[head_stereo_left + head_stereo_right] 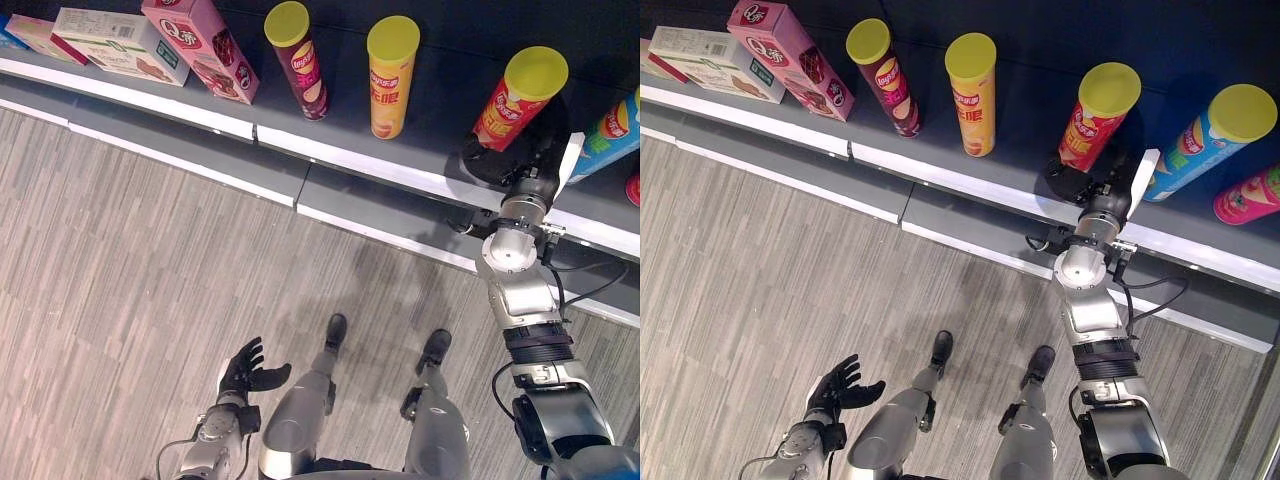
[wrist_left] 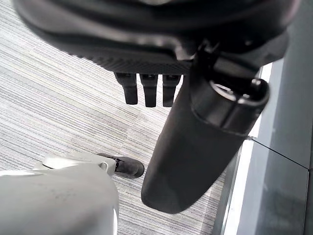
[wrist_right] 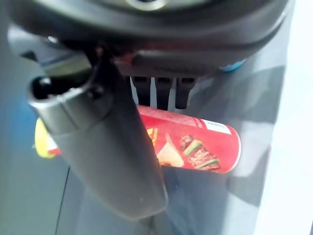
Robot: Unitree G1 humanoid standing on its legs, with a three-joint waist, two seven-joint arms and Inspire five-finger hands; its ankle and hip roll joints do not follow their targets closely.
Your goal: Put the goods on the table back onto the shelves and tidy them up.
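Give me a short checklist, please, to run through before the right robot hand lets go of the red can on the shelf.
1. Red can upright on the shelf: ok, it stands on its base.
2. Right robot hand at the can: ok, it sits around the can's middle with thumb and fingers either side of it in the wrist view.
3. Room beside it: ok, clear of the orange can and the blue can.
4. Away from the shelf edge: cannot tell, the hand hides the base from above.
5. Left robot hand out of the way: ok, open, low over the floor.
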